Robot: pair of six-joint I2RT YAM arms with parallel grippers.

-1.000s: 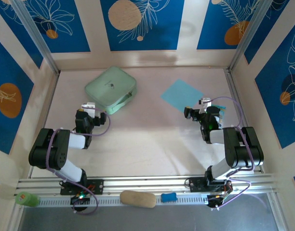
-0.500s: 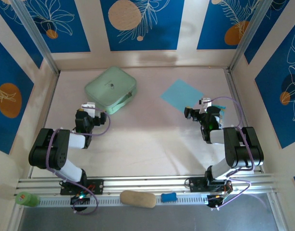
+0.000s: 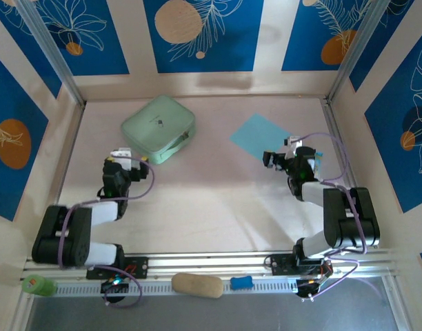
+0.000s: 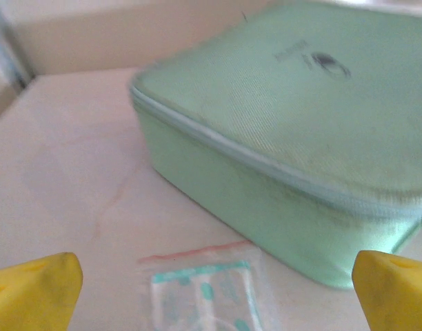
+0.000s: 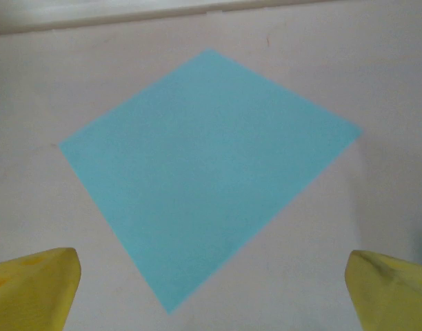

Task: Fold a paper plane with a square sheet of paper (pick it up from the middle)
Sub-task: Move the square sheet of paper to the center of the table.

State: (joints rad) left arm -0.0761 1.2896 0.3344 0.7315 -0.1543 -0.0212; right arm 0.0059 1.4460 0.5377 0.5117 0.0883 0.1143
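Note:
The square sheet of paper is light cyan-blue and lies flat and uncreased on the table at the back right, one corner pointing toward the arms. In the right wrist view the sheet sits just ahead of my right gripper, whose yellow fingertips stand wide apart with nothing between them. From above, the right gripper hovers at the sheet's near right edge. My left gripper is open too, just short of the mint-green case.
The mint-green case stands at the back left and looms close. A small printed packet lies between the left fingertips on the table. A beige oblong and a blue piece rest on the front rail.
Both arms have shifted: the left arm's elbow has dropped toward the near edge and its gripper moved slightly left, and the right gripper has edged up toward the sheet. Both stay open.

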